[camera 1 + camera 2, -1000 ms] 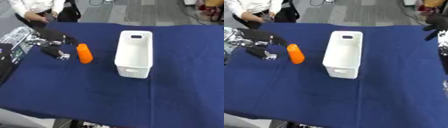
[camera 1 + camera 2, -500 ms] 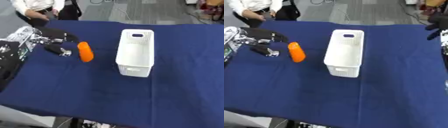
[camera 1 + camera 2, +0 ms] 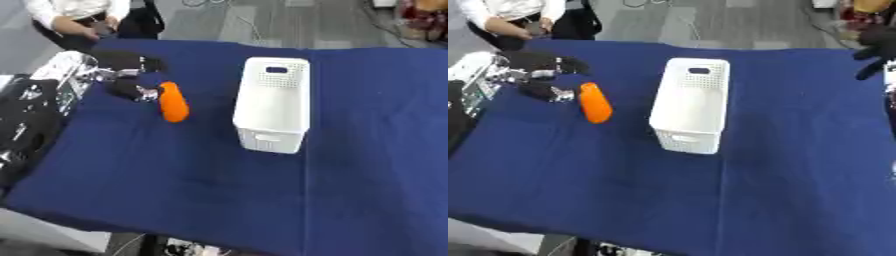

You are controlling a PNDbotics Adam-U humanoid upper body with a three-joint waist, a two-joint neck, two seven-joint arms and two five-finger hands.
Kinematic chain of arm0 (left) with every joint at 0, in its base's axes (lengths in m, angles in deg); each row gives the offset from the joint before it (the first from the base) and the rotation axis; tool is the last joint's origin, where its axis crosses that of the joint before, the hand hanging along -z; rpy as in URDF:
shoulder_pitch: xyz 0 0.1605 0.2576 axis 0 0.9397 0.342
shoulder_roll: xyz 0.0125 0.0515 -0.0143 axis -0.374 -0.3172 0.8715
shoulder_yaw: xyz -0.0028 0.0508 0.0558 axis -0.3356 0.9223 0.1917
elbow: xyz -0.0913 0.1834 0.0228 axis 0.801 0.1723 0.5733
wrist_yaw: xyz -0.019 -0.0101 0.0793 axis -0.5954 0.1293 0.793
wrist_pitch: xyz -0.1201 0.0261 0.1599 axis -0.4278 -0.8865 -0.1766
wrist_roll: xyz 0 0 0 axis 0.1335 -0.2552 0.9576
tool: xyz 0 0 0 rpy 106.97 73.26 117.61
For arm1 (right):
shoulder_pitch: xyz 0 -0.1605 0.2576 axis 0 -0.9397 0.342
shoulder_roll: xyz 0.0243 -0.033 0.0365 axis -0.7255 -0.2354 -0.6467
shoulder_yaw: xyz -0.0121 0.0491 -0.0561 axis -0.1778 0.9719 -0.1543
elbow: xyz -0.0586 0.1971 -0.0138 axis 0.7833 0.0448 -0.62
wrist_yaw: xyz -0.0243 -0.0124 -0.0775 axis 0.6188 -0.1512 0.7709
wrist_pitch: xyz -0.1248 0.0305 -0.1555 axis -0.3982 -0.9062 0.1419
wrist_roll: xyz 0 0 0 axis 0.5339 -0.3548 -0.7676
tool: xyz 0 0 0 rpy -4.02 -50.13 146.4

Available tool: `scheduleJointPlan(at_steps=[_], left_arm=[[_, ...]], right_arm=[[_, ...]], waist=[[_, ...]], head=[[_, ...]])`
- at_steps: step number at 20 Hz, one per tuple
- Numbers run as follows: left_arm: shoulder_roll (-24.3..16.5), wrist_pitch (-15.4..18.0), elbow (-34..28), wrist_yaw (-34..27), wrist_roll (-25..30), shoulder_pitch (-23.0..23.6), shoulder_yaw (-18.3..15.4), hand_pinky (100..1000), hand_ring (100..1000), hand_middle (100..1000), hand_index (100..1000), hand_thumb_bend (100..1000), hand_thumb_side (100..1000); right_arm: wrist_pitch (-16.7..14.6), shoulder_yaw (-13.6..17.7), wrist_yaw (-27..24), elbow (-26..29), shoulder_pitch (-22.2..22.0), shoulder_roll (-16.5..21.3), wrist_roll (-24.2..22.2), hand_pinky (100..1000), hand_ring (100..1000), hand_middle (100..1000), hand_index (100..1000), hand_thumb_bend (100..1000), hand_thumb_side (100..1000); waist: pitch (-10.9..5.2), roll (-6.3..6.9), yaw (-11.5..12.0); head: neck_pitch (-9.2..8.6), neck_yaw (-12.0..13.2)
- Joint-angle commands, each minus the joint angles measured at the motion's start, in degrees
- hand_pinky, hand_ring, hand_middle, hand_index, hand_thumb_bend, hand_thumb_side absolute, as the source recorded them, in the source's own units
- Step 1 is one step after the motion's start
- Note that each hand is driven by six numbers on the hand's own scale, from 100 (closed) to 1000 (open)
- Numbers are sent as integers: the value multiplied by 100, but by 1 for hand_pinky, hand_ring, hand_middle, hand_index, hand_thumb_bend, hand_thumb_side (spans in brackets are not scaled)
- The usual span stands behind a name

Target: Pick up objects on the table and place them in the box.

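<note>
Left hand beside the orange object, white box in the middle of the blue table.

The orange object [image 3: 172, 101], long and rounded, stands upright on the blue cloth of the table [image 3: 175, 180], left of the white box [image 3: 273, 103] and apart from it. The box stands upright with its open top up, and I cannot see anything inside it. The left hand [image 3: 131, 75] is just beside the upper end of the orange object, with fingers above and the thumb below, spread apart and not closed on it; whether it touches the object I cannot tell. The right hand [image 3: 875, 42] shows only at the far right edge, high up, and the state of its fingers is not visible.
</note>
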Motion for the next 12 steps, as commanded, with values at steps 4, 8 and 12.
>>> scheduleJointPlan(at_steps=[4,8,12], left_arm=[[26,-34,326,463,-283,-250,-254,1000,1000,1000,1000,977,1000],[75,-42,461,733,-506,-296,-335,1000,1000,1000,1000,972,1000],[143,-19,687,783,-502,-321,-378,1000,1000,1000,1000,960,1000]], right_arm=[[-6,10,-41,123,191,6,-42,441,599,677,689,100,950],[-6,6,-45,128,211,-5,-57,442,600,678,689,100,952],[-5,6,-50,133,226,-15,-68,443,601,679,690,100,953]], waist=[[-33,-23,-38],[-18,-28,-58],[-7,-34,-74]], head=[[-23,114],[-24,185],[-29,243]])
